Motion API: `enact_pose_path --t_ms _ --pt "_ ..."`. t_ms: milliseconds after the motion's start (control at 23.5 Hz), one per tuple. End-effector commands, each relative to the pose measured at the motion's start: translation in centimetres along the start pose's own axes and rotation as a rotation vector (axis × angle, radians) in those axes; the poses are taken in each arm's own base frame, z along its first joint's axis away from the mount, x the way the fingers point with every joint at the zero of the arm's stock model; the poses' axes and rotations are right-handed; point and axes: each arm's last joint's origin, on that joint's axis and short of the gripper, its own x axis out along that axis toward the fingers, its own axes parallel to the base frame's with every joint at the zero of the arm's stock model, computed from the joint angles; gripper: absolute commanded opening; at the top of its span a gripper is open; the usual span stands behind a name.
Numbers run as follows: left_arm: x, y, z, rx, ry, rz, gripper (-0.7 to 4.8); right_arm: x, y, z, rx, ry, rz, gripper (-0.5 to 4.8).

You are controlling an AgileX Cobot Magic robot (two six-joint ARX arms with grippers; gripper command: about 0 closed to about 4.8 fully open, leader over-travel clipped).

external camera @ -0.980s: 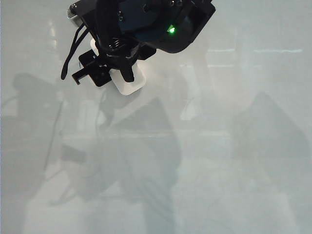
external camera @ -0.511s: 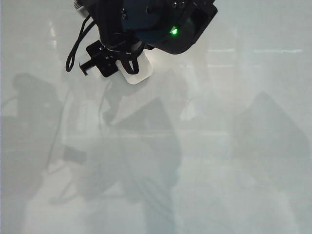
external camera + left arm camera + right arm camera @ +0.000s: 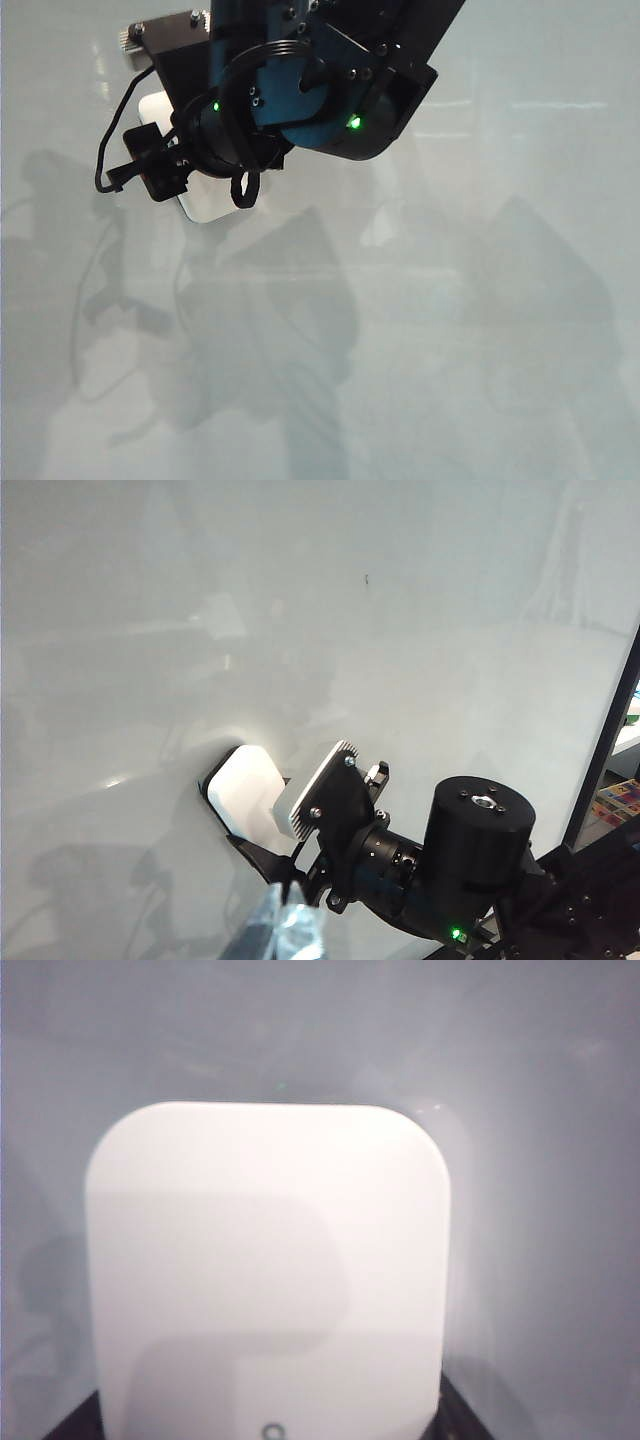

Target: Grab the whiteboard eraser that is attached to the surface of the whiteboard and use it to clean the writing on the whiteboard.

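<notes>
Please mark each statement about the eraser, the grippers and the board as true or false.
1. The right gripper is at the whiteboard eraser. True.
2. The eraser is blue. False: it is white.
3. The eraser lies flat against the whiteboard. True.
4. In the exterior view, the eraser is at the lower right. False: it is at the upper left.
5. The left gripper holds the eraser. False: its jaws are not in view, and the arm at the eraser is the right one.

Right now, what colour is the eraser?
White. The eraser shows best in the right wrist view, held in the right hand against the whiteboard.
</notes>
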Motion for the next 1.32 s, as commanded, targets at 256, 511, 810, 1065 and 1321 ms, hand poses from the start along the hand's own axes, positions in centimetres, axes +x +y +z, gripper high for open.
enact_pose_path --t_ms 256,511,810,1065,1321 --pt "0.0 0.0 0.2 0.004 -0.012 0.0 -0.05 0.3 -0.3 2.0 0.019 -0.067 0.006 0.89" --pt "0.0 0.0 0.2 0.0 -0.011 0.0 -0.05 1.7 1.3 3.2 0.002 -0.075 0.113 0.89" --pt "0.1 0.0 0.2 0.0 -0.011 0.0 -0.05 2.2 1.0 2.5 -0.056 -0.01 0.018 0.89" --pt "0.1 0.0 0.2 0.001 -0.012 0.001 -0.05 2.2 -0.4 3.1 -0.166 0.052 -0.143 0.89" --pt "0.1 0.0 0.4 0.006 -0.033 0.008 -0.05 1.7 -1.0 4.6 -0.205 0.025 -0.252 0.89"
